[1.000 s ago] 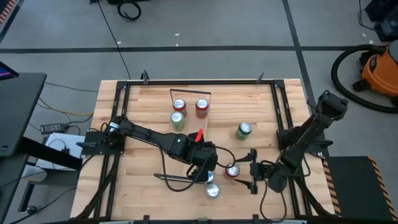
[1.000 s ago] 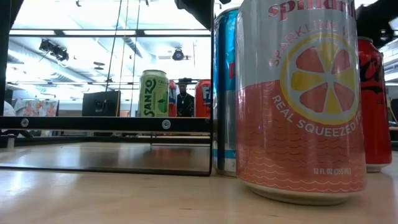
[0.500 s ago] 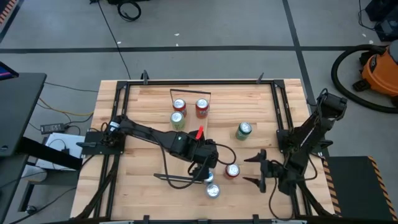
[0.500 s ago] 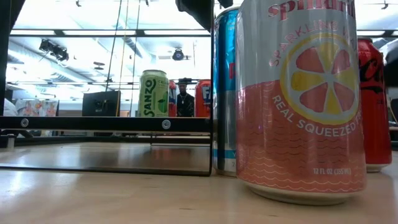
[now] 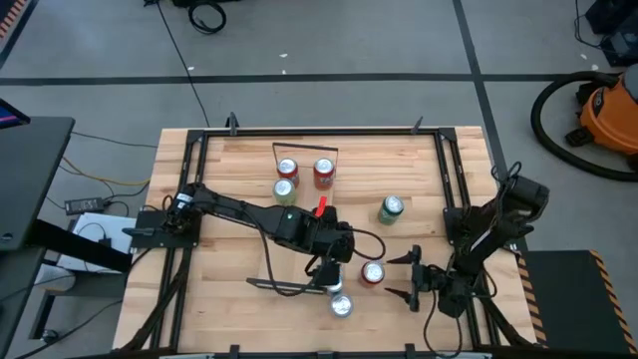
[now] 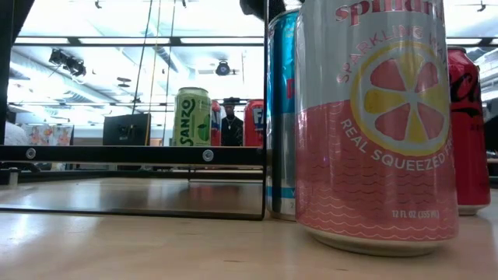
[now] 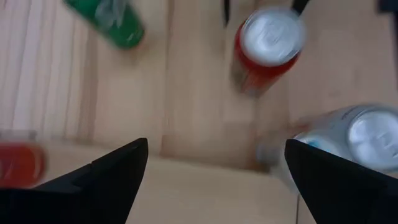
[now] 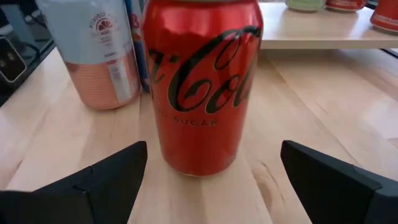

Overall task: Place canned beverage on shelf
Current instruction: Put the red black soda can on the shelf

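Observation:
The shelf (image 5: 302, 214) is a light-wood plank with black wire ends, and three cans (image 5: 287, 168) stand upright at its far end. A red cola can (image 5: 372, 273) stands on the table right of the shelf's near end and fills the right wrist view (image 8: 202, 87). A blue can (image 5: 334, 285) and a pink-and-silver can (image 5: 341, 306) stand close to it. My right gripper (image 5: 412, 278) is open, level, just right of the red can. My left gripper (image 7: 217, 146) is open above the shelf's near end (image 5: 331, 261).
A green can (image 5: 390, 207) stands alone on the table, right of the shelf. In the low view the pink-and-silver can (image 6: 377, 124) stands nearest, with the blue can (image 6: 280, 117) behind it. Black frame rails (image 5: 451, 189) run along the table's sides.
My right gripper has drawn back a little from the red can toward the table's right edge, staying open. The red can has stayed upright where it was. My left gripper has shifted slightly toward the table's right, over the shelf's near end.

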Available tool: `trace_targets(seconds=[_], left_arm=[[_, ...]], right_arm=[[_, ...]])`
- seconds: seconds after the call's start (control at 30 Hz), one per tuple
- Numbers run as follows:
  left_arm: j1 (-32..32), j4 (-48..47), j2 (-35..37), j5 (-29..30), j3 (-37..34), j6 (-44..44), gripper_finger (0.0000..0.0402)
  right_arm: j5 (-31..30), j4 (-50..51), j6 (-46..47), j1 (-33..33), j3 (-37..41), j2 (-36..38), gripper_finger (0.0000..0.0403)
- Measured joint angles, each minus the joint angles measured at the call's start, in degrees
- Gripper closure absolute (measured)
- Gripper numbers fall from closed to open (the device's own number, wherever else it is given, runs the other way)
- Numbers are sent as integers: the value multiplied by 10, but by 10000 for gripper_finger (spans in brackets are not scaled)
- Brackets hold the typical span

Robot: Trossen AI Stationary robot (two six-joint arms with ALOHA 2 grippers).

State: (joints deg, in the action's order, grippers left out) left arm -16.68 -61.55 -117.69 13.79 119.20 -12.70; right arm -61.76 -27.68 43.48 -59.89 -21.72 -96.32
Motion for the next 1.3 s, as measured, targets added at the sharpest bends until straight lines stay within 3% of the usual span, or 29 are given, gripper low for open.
trace_targets(seconds=[0.17,0.33,0.7,1.0,1.3], left_arm=[[9,95,-2,-35,0,72,13],[24,187,-10,-69,-22,120,13],[61,197,-11,-159,-58,164,13],[93,155,-11,-169,-55,257,13],[103,145,-14,-261,-56,275,13]], right_arm=[[4,-36,-1,23,0,-39,21],[50,-60,-2,55,0,-52,21],[107,-74,-22,132,-21,-62,21],[111,-73,14,167,-37,-67,21],[121,-78,-8,196,-38,-67,21]])
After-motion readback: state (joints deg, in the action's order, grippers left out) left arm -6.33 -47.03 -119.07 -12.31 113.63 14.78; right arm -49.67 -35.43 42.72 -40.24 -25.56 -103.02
